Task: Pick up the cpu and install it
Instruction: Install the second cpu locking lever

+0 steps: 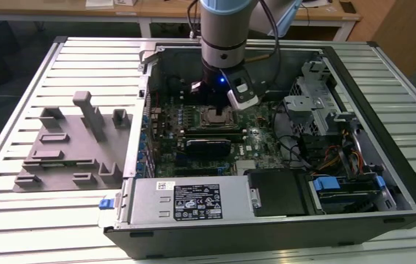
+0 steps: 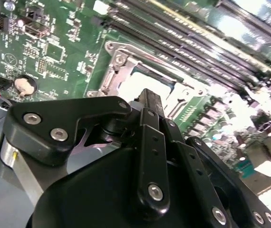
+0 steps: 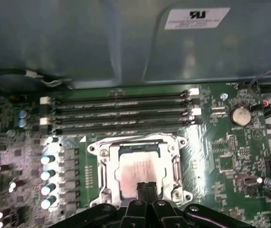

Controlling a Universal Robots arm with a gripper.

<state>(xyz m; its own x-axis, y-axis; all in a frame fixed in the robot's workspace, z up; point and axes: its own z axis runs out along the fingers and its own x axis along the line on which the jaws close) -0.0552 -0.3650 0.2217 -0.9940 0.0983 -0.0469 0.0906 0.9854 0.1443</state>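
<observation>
The cpu [image 3: 136,167], a flat square chip with a shiny silver top, lies flat inside the metal socket frame [image 3: 103,166] on the green motherboard [image 3: 221,156]. My gripper [image 3: 146,188] hovers just over the chip's near edge, its two thin black fingers pressed together and holding nothing. In the second wrist view the shut fingers [image 2: 150,102] stand in front of the glaring cpu [image 2: 138,81] and the socket frame [image 2: 118,61]. In the exterior view the gripper [image 1: 215,102] hangs straight down inside the open computer case above the socket [image 1: 217,116].
Several memory slots [image 3: 121,111] run beside the socket, and a coin battery [image 3: 240,115] sits on the board. A power supply box [image 1: 186,201] closes the case's near side. Drive bays and cables [image 1: 325,143] fill the exterior view's right. A grey fixture block [image 1: 72,148] stands on the table.
</observation>
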